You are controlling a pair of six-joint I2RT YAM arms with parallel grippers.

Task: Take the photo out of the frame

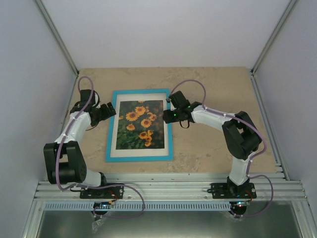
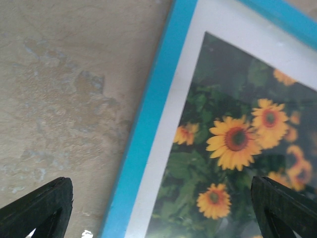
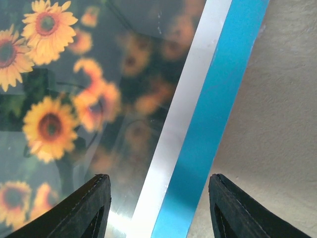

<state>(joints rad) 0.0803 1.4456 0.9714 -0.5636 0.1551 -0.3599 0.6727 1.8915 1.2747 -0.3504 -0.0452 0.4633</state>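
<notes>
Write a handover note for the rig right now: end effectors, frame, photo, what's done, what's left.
Left end effector: open wide, holding nothing, above the left edge of the frame, towards its far end.
Right end effector: open, holding nothing, one finger on either side of the frame's right edge, seen from above.
Frame: lying flat and face up on the table, between the arms.
Photo: inside the frame.
Done: nothing visible yet.
Left: everything. Probably turn the frame over, open the back, then pull the photo out.

One frame (image 1: 110,145), one photo (image 1: 139,125), two claws (image 1: 112,110) (image 1: 171,106), one table (image 1: 213,146).
</notes>
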